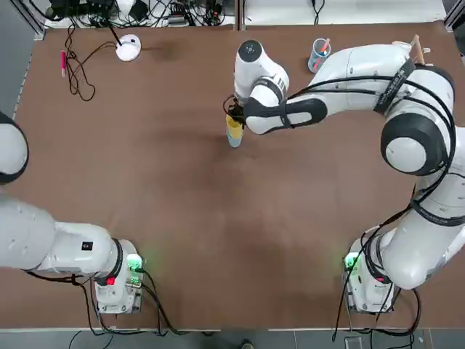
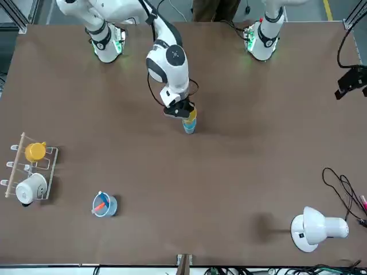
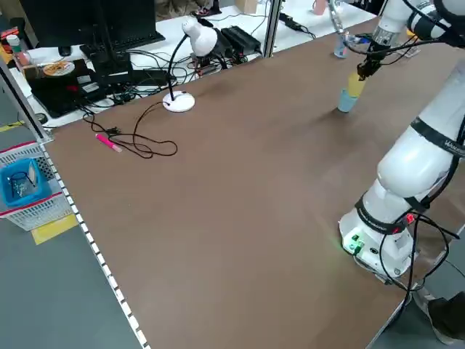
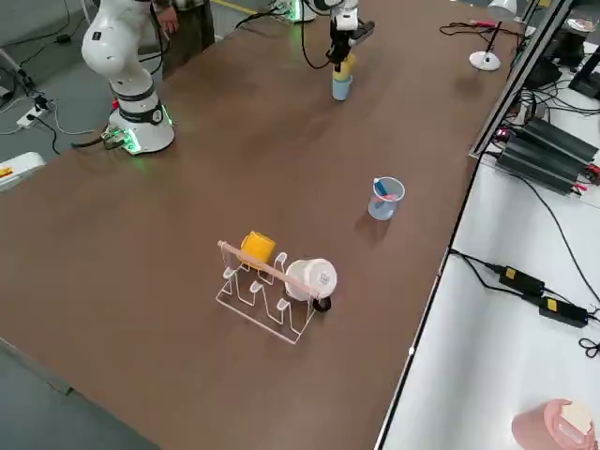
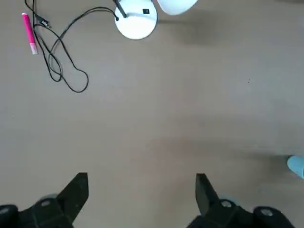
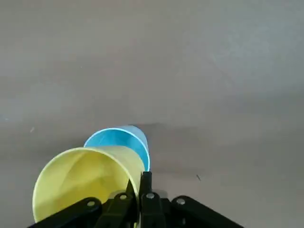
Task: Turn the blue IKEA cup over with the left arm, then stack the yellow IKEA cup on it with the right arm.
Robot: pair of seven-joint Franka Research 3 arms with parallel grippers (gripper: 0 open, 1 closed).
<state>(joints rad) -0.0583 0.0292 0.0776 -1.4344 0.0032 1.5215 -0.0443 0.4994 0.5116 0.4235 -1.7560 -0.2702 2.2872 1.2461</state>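
Note:
The blue cup (image 2: 188, 128) stands at mid-table with its mouth up (image 6: 124, 141). The yellow cup (image 2: 190, 114) is right on top of it, mouth up and a little tilted (image 6: 80, 183); whether it rests on the blue cup I cannot tell. My right gripper (image 6: 145, 187) is shut on the yellow cup's rim wall, and the right arm reaches in to the table's centre (image 1: 234, 115). My left gripper (image 5: 141, 194) hangs open and empty high over the table near its own base side, and the blue cup (image 5: 297, 165) shows at that view's edge.
A rack holds an orange-yellow mug (image 2: 35, 152) and a white mug (image 2: 30, 188) at the far right corner. A clear cup with pens (image 2: 104, 204) stands near it. A white desk lamp (image 1: 128, 47), a black cable and a pink pen (image 1: 64, 59) lie far left.

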